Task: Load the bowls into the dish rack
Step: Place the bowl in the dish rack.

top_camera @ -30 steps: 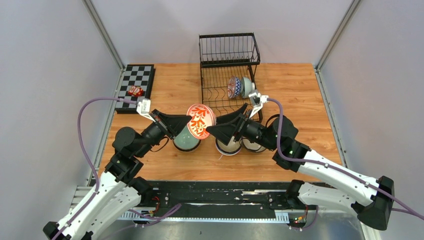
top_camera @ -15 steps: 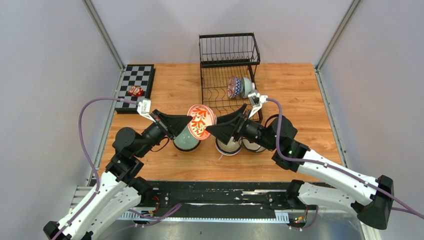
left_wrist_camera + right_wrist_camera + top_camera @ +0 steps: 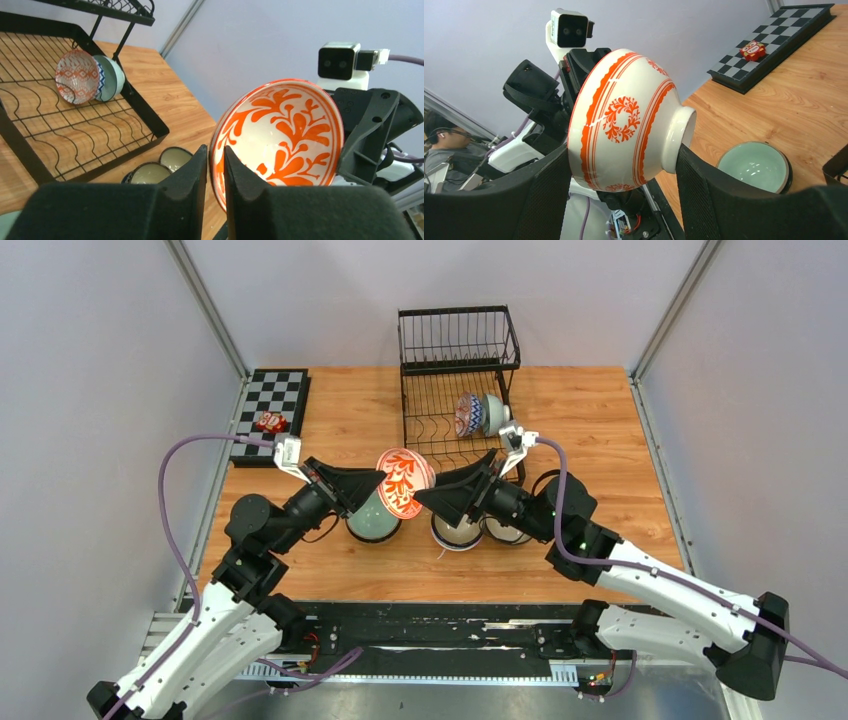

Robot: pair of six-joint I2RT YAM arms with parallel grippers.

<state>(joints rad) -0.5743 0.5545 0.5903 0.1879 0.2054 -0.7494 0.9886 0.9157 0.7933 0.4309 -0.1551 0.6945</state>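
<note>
**Red floral bowl held in the air between two grippers**

1. Red floral bowl (image 3: pixel 285 135). It is off the table and tipped on its side, between the two grippers. Its patterned inside faces the left gripper and its foot ring points toward the right gripper.

2. Left gripper (image 3: pixel 215 150). The fingers stand close together, one on each side of the bowl's rim. Whether they press on the rim or only flank it cannot be told.

3. Right gripper (image 3: pixel 624 150). The jaws are spread wide across the bowl's depth. One pad lies against the rim side and the other against the foot ring, so it grips the bowl.

4. Dish rack (image 3: pixel 460 367). It is black wire and stands on the table (image 3: pixel 600 440), beyond both sets of fingertips and well apart from the held bowl.

5. Blue-patterned bowl (image 3: pixel 76 76). It stands on edge in the rack's lower slots.

6. Racked green bowl (image 3: pixel 112 75). It stands on edge, touching the back of item 5.

7. Table green bowl (image 3: pixel 373 522). It sits upright on the table directly beneath the left gripper.

8. Cream bowls, two (image 3: pixel 456 532) (image 3: pixel 505 532). They are dark-rimmed and upright, side by side under the right gripper and wrist.

9. Checkerboard (image 3: pixel 285 390). It lies at the table's edge, outboard of the left gripper, with a small red piece (image 3: pixel 271 422) on it.
</note>
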